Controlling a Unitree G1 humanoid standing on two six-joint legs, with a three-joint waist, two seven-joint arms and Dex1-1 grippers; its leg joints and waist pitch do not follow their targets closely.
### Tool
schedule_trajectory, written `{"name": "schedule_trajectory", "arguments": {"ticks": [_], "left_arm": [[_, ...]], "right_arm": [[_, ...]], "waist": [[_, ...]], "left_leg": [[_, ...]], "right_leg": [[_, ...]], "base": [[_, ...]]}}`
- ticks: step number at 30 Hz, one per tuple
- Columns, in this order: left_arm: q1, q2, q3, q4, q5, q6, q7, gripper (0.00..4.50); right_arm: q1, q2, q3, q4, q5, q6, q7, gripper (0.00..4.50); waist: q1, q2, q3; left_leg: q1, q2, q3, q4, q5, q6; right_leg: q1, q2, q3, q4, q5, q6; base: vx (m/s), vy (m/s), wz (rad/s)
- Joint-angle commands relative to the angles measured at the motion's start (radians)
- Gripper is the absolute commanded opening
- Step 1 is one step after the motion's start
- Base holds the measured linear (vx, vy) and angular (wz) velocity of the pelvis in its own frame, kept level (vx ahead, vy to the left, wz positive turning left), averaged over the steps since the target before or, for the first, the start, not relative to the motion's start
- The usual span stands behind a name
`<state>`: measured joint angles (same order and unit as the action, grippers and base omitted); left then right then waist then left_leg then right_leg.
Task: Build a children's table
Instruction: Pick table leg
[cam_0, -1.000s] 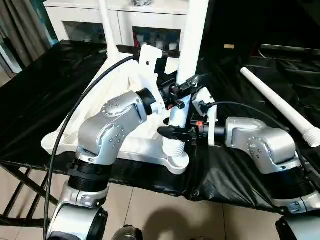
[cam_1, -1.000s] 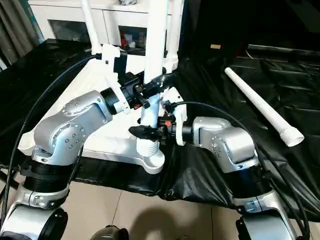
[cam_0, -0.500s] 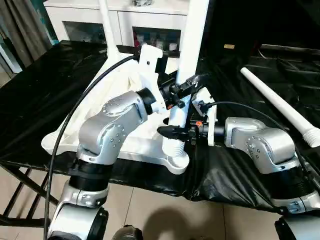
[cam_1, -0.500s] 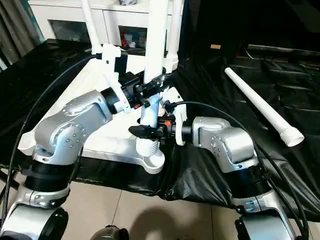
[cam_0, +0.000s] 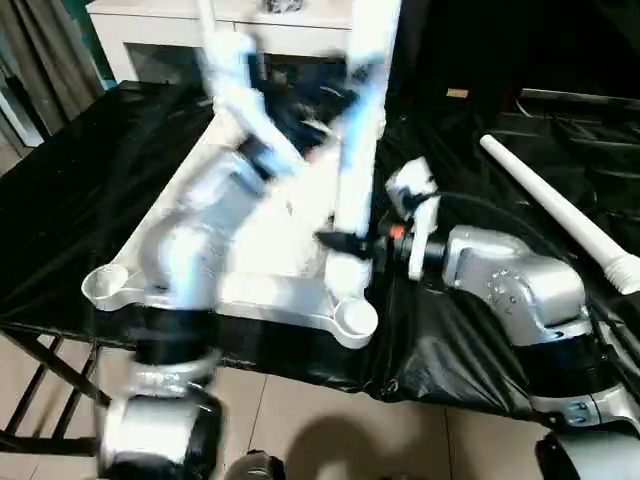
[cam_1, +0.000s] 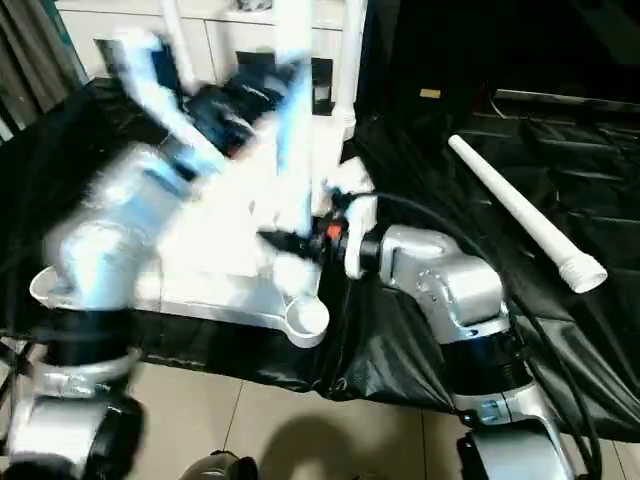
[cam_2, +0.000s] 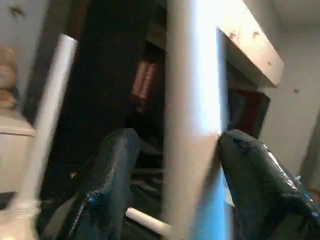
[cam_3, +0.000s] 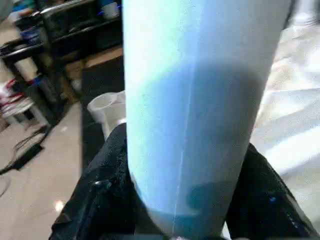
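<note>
The white tabletop (cam_0: 270, 295) lies underside up on the black-covered bench. Its near corner socket (cam_0: 356, 318) looks open. A white tubular leg (cam_0: 355, 150) stands just above that socket, nearly upright. My right gripper (cam_0: 345, 242) is shut on the leg's lower part, with the black fingers (cam_3: 107, 195) on either side of the tube. My left gripper (cam_2: 177, 137) straddles the leg higher up, open, with a gap beside one finger (cam_2: 117, 160). The left arm (cam_0: 200, 230) is blurred with motion. Another leg (cam_0: 555, 215) lies loose at the right.
Two more legs (cam_0: 207, 20) (cam_1: 345, 50) stand upright in the tabletop's far sockets. A white glass-door cabinet (cam_0: 150, 40) stands behind the bench. The bench's front edge runs just below the near socket, with tiled floor (cam_0: 300, 420) beneath.
My left arm has swung up and back, and its jaws have spread away from the leg. The leg's top has tipped left. The right gripper keeps its hold.
</note>
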<state>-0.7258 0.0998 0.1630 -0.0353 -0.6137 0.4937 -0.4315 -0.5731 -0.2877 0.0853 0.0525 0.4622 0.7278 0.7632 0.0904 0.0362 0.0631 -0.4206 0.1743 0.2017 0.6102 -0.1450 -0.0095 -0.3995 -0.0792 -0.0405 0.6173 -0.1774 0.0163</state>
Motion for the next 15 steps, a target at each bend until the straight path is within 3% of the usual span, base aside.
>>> {"name": "schedule_trajectory", "arguments": {"ticks": [1, 2, 6, 7, 11, 13, 15], "left_arm": [[0.002, 0.022, 0.020, 0.016, 0.004, -0.003, -0.015, 2.97], [0.019, 0.045, 0.024, 0.020, 0.016, -0.005, -0.024, 2.97], [0.065, 0.094, 0.002, 0.028, 0.064, -0.029, -0.049, 2.97], [0.077, 0.098, -0.012, 0.028, 0.078, -0.028, -0.045, 2.97], [0.071, 0.090, -0.049, 0.079, 0.156, -0.025, 0.045, 2.97], [0.045, 0.058, -0.081, 0.127, 0.219, -0.039, 0.125, 2.97], [0.028, 0.029, -0.099, 0.137, 0.228, -0.049, 0.143, 2.97]], "right_arm": [[0.005, 0.001, -0.035, -0.009, -0.003, -0.029, -0.032, 1.89], [0.017, 0.000, -0.046, -0.021, -0.010, -0.034, -0.051, 1.89], [0.052, -0.004, -0.055, -0.060, -0.019, -0.039, -0.076, 1.89], [0.068, -0.001, -0.048, -0.074, -0.022, -0.044, -0.080, 1.89], [0.098, 0.006, -0.021, -0.096, -0.035, -0.062, -0.079, 1.89], [0.108, 0.010, 0.001, -0.095, -0.047, -0.076, -0.078, 1.89], [0.107, 0.012, 0.013, -0.087, -0.055, -0.083, -0.079, 1.89]], "waist": [[0.001, -0.002, -0.086], [0.002, 0.010, -0.086], [0.001, 0.008, -0.087], [0.002, 0.013, -0.087], [0.001, 0.004, -0.085], [0.001, 0.004, -0.082], [0.002, 0.003, -0.083]], "left_leg": [[0.046, 0.046, -0.033, -0.071, -0.252, -0.049], [0.047, 0.046, -0.034, -0.071, -0.252, -0.055], [0.048, 0.046, -0.034, -0.075, -0.268, -0.062], [0.047, 0.047, -0.035, -0.076, -0.274, -0.064], [0.051, 0.047, -0.035, -0.078, -0.311, -0.072], [0.050, 0.048, -0.037, -0.080, -0.335, -0.078], [0.048, 0.049, -0.039, -0.080, -0.330, -0.077]], "right_leg": [[0.033, -0.054, 0.029, -0.067, -0.187, -0.183], [0.029, -0.055, 0.029, -0.066, -0.182, -0.182], [0.031, -0.053, 0.029, -0.067, -0.165, -0.180], [0.032, -0.054, 0.029, -0.065, -0.169, -0.178], [0.029, -0.055, 0.030, -0.069, -0.201, -0.172], [0.029, -0.057, 0.032, -0.075, -0.246, -0.151], [0.029, -0.062, 0.032, -0.079, -0.263, -0.149]], "base": [[0.000, 0.000, 0.00], [0.000, 0.000, 0.00], [0.000, 0.000, 0.00], [0.000, 0.000, 0.00], [0.000, 0.000, 0.00], [0.000, 0.000, 0.00], [0.000, 0.000, 0.00]]}}
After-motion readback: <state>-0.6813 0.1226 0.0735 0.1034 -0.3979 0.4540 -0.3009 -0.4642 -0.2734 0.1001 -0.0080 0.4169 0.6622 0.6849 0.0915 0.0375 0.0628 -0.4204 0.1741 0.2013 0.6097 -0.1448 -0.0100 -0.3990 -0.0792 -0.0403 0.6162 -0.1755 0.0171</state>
